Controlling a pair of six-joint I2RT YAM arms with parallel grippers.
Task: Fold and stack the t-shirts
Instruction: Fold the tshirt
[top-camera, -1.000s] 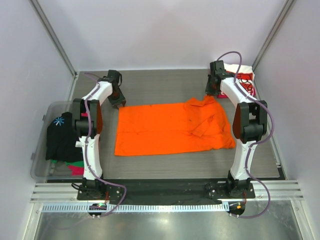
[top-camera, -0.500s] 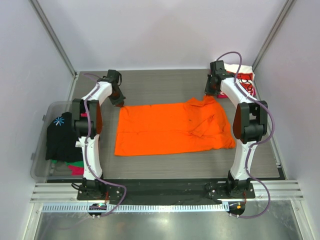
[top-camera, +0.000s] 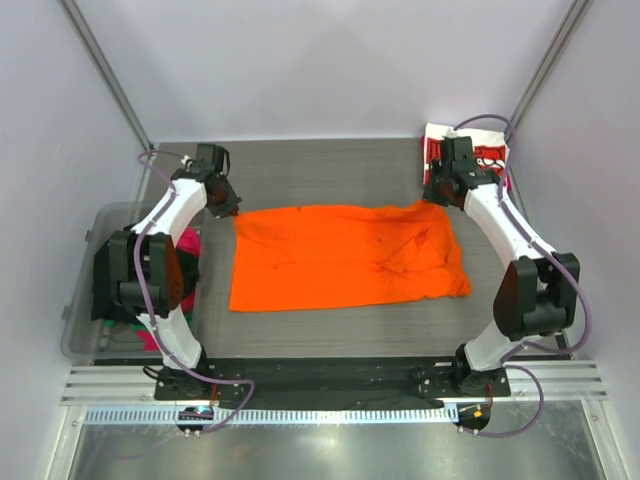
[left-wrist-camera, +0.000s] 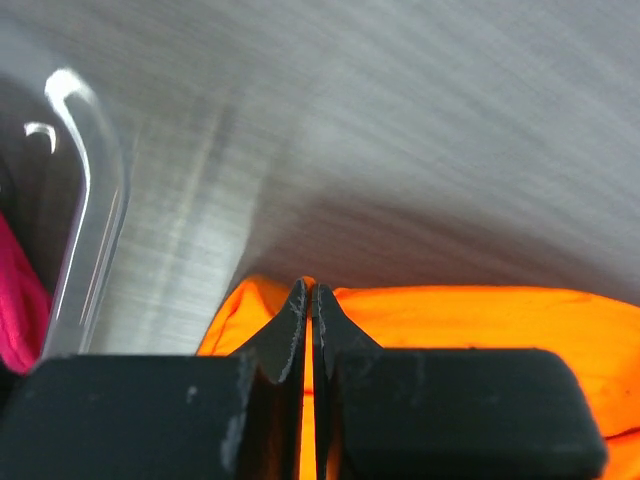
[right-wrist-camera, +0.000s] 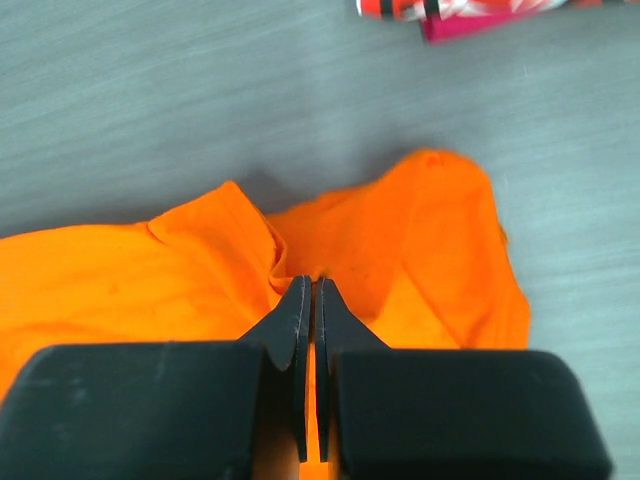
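Note:
The orange t-shirt (top-camera: 345, 255) lies spread in the middle of the table, its far edge lifted by both grippers. My left gripper (top-camera: 222, 202) is at the shirt's far left corner. In the left wrist view the gripper (left-wrist-camera: 312, 290) is shut on a thin fold of the orange cloth (left-wrist-camera: 450, 320). My right gripper (top-camera: 437, 193) is at the far right corner. In the right wrist view the gripper (right-wrist-camera: 313, 285) is shut on the bunched orange cloth (right-wrist-camera: 420, 230). The red-and-white t-shirt (top-camera: 482, 158) lies folded at the back right, behind the right arm.
A clear plastic bin (top-camera: 80, 300) at the left edge holds a black t-shirt (top-camera: 120, 285), with pink cloth (top-camera: 186, 243) and green cloth beside it. The bin rim (left-wrist-camera: 90, 200) shows in the left wrist view. Grey walls stand on three sides.
Both grippers moved up. The orange shirt's far edge is pulled straighter and the raised bump at its right corner has flattened.

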